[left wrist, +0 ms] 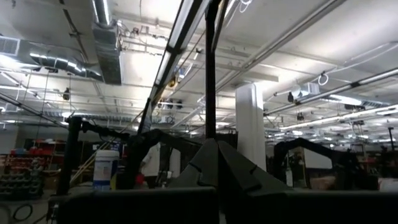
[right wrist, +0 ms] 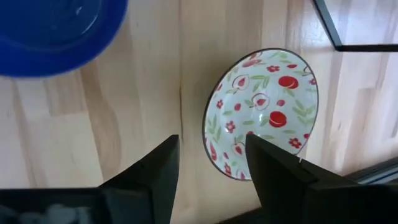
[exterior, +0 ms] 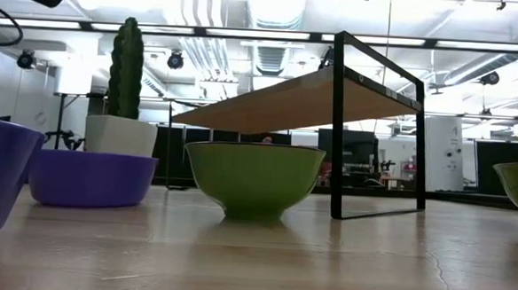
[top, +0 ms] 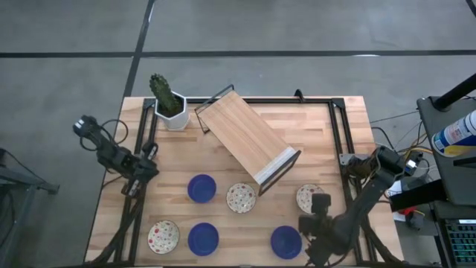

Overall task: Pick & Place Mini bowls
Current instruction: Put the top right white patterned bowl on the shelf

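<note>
Six mini bowls rest on their bases on the table. Three are blue [top: 201, 187] [top: 203, 239] [top: 285, 241], three are cream with red-and-green speckles [top: 241, 197] [top: 309, 198] [top: 163, 236]. My right gripper [top: 311, 222] [right wrist: 211, 163] is open and points down at the near rim of the right speckled bowl [right wrist: 261, 112]. One finger [right wrist: 273, 174] overlaps that speckled bowl's rim in the wrist view; whether they touch does not show. My left gripper [top: 136, 182] waits at the table's left side, shut, its wrist camera facing the ceiling.
A wooden shelf on a black metal frame [top: 249, 141] sits skewed across the table's middle and far part. A white pot with a cactus [top: 171, 104] stands at the far left. In the low view the speckled bowls are green outside [exterior: 253, 176]. Black rails run along both table sides.
</note>
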Robot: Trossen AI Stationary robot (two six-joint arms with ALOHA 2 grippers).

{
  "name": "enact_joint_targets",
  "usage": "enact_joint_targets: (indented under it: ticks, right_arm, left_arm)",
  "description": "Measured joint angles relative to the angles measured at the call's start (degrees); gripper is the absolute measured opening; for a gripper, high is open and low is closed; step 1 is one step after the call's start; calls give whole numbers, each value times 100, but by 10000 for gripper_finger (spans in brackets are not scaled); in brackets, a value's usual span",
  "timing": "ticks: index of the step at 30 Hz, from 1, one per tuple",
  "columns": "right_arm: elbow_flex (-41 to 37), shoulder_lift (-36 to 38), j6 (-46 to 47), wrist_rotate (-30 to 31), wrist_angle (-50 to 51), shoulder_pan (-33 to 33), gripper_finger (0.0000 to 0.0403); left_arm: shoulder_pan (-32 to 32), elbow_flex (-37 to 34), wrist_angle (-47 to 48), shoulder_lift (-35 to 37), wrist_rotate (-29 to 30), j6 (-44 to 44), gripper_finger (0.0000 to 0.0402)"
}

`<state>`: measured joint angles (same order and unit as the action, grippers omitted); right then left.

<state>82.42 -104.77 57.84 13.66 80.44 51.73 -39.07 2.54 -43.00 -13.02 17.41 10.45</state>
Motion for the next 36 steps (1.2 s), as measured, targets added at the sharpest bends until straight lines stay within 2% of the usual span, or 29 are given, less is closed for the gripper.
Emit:
enact_joint_targets:
  ticks: [11,21,36]
  right_arm:
    - [-705,-32,480,109,-933,90,166]
    - [-1199,-31,702,114,-931,90,154]
    - [-1371,-31,823,128,-1067,87,64]
  left_arm:
    - [-1,1,-101,-442,-1,-247,0]
    - [-2,-1,-160,-601,-2,-274,0]
    - [0,0,-161,-599,0,-291,0]
